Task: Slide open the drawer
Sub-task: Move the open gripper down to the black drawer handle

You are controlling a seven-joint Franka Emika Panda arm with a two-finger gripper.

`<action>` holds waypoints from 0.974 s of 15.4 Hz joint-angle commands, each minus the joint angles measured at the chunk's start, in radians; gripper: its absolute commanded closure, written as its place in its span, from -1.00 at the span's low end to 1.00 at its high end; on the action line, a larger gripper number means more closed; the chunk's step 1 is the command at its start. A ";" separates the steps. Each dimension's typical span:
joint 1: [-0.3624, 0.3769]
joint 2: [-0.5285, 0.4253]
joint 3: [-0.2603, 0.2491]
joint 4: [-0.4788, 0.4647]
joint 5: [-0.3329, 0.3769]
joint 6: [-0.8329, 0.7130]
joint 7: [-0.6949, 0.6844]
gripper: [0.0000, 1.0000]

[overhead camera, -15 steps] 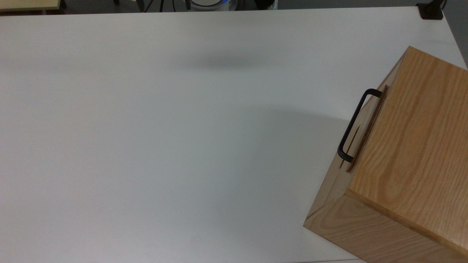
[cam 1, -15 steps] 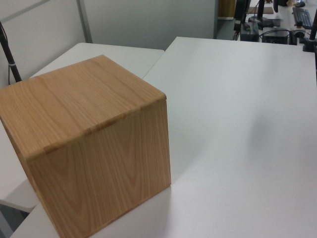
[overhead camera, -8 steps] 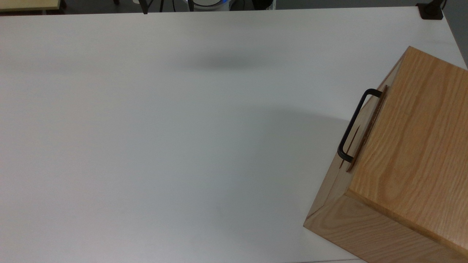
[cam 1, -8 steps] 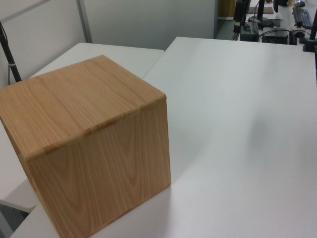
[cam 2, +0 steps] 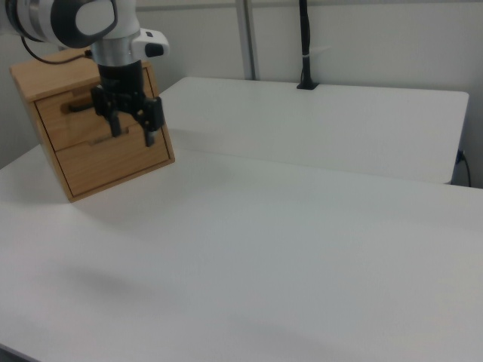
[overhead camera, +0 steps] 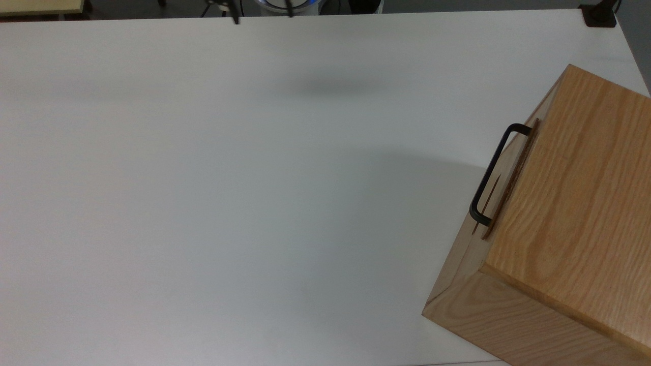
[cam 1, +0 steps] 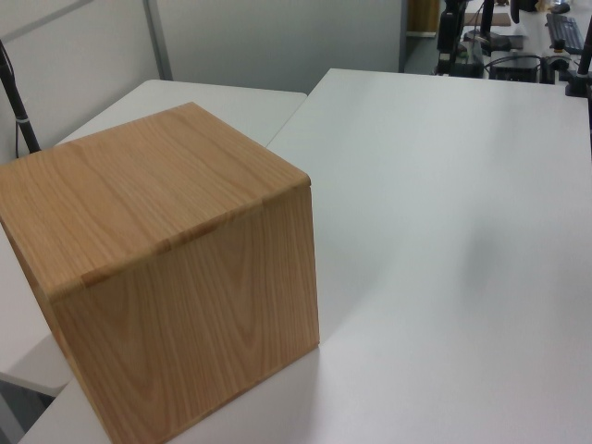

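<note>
Drawer (cam 2: 79,113) shut, at 10 o'clock in the right view on the tabletop (cam 2: 302,226); gripper (cam 2: 133,133) above tabletop, fingers (cam 2: 149,136) spread, holding nothing.

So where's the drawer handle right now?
The black handle sits on the drawer front at the top view's right edge, facing the bare white table; in the right view the gripper hangs before it.

In the right view, the gripper (cam 2: 132,127) covers part of the drawer (cam 2: 83,117) and most of its handle (cam 2: 75,107). The top view's right and bottom edges cut off the cabinet (overhead camera: 569,213). In the left view, the drawer front is hidden behind the cabinet.
</note>
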 commanded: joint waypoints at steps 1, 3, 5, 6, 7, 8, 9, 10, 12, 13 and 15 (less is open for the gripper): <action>0.017 0.009 0.008 -0.012 0.165 0.102 0.214 -0.72; 0.040 0.033 0.008 -0.004 0.289 0.193 0.313 -0.76; 0.085 0.112 0.008 0.022 0.421 0.323 0.386 -0.77; 0.107 0.140 0.008 0.034 0.435 0.363 0.435 -0.76; 0.134 0.185 0.008 0.048 0.453 0.426 0.513 -0.80; 0.171 0.218 0.008 0.065 0.473 0.504 0.570 -0.78; 0.194 0.242 0.010 0.066 0.490 0.549 0.592 -0.72; 0.220 0.266 0.010 0.076 0.495 0.587 0.597 -0.61; 0.271 0.329 0.010 0.134 0.498 0.617 0.598 -0.39; 0.282 0.361 0.010 0.167 0.500 0.618 0.600 -0.23; 0.296 0.413 0.010 0.236 0.503 0.621 0.630 -0.10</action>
